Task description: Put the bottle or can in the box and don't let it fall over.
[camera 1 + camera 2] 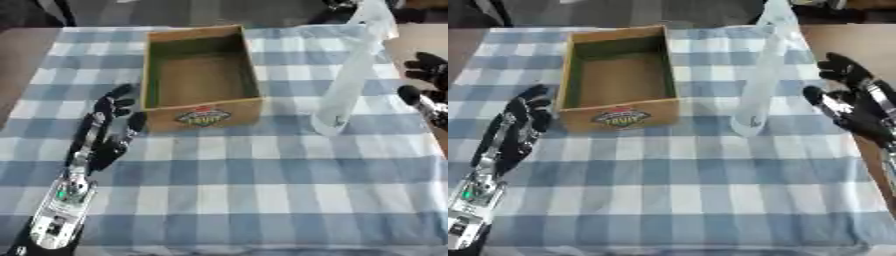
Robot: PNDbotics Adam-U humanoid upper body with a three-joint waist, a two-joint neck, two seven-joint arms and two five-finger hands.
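Right hand [852, 102] hangs w/ fingers spread, holding nothing, just beside bottle [761, 75]. Tabletop [693, 190] carries box [619, 75], empty; clear bottle stands upright right of it. Left hand [109, 127] relaxed by box. Nothing done yet: grasp + placing remain.

Matt brown cardboard box [200, 75] with a glossy printed label. Clear, smooth plastic bottle [760, 75]. Soft checked cloth [262, 190] covers the tabletop. Both hands look black plastic and silver metal.
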